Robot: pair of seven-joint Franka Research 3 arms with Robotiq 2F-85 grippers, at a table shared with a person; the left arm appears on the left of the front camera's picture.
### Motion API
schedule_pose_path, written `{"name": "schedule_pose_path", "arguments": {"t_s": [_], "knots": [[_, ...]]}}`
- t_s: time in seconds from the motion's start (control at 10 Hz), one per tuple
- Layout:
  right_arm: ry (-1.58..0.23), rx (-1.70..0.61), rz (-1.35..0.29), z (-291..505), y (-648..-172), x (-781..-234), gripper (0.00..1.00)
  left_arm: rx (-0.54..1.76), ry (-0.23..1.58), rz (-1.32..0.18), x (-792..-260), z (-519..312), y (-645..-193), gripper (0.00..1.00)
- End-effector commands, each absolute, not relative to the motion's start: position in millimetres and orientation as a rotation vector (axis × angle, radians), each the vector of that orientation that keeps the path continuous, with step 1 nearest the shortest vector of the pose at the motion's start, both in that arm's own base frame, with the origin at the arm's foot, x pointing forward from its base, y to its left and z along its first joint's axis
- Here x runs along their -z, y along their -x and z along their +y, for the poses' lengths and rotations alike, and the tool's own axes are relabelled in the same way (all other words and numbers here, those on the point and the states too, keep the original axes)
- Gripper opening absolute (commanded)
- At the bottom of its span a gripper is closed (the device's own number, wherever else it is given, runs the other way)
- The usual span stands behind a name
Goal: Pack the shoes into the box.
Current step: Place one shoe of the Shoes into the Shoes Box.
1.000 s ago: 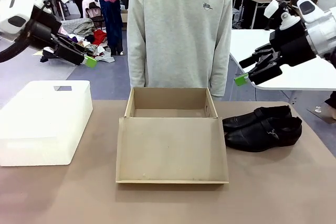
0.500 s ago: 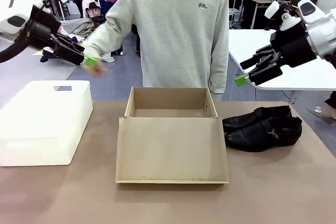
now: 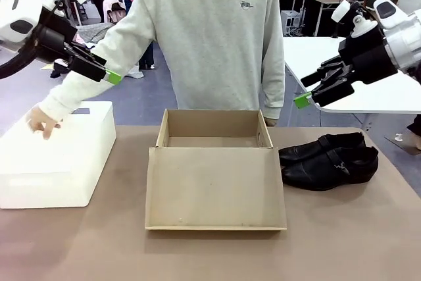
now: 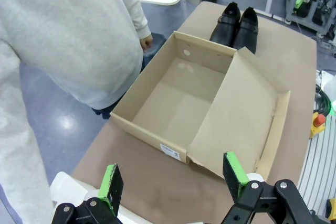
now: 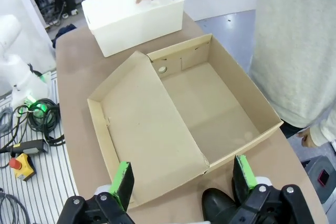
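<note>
The brown cardboard box (image 3: 214,137) sits open in the middle of the table, its lid (image 3: 216,187) folded flat toward me. It is empty inside (image 4: 178,98) (image 5: 210,103). Two black glossy shoes (image 3: 329,159) lie side by side just right of the box, toes toward it; they also appear as shoes (image 4: 235,22) and a shoe toe (image 5: 218,205). My left gripper (image 3: 108,74) hangs open high at the left, above the white container. Its green pads (image 4: 111,182) stand wide apart. My right gripper (image 3: 306,97) hovers open above the shoes, nothing between its fingertips (image 5: 123,179).
A white plastic container (image 3: 56,153) stands at the table's left. The person in a grey sweatshirt (image 3: 217,37) stands behind the box and reaches a hand (image 3: 41,123) over that container, under my left gripper. The front of the table (image 3: 210,255) is bare.
The person has leaned and stretched an arm down to the white container; a second ago both arms hung at the sides. Neither robot arm has moved.
</note>
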State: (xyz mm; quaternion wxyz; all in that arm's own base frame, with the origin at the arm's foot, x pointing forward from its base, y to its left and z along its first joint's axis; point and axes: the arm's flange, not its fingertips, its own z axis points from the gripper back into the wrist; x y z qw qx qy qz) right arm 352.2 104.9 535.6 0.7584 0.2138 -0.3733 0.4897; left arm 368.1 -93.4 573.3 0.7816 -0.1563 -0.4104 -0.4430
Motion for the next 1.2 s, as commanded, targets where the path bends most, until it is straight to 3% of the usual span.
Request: {"name": "schedule_pose_path", "arguments": {"t_s": [0.0, 0.5, 0.8, 1.1], "knots": [[-0.419, -1.114, -0.796, 102, -360, -542, 1.00, 0.965, 0.347, -0.889, -572, -92, -369, 1.00], [-0.192, -1.417, -0.555, 75, -420, -555, 1.00, 0.965, 0.347, -0.889, -572, -92, -369, 1.00], [0.024, -1.501, -0.469, 46, -457, -543, 1.00, 0.965, 0.347, -0.889, -572, -92, -369, 1.00], [0.071, -1.526, -0.332, 19, -497, -515, 1.00, 0.965, 0.347, -0.889, -572, -92, -369, 1.00]]}}
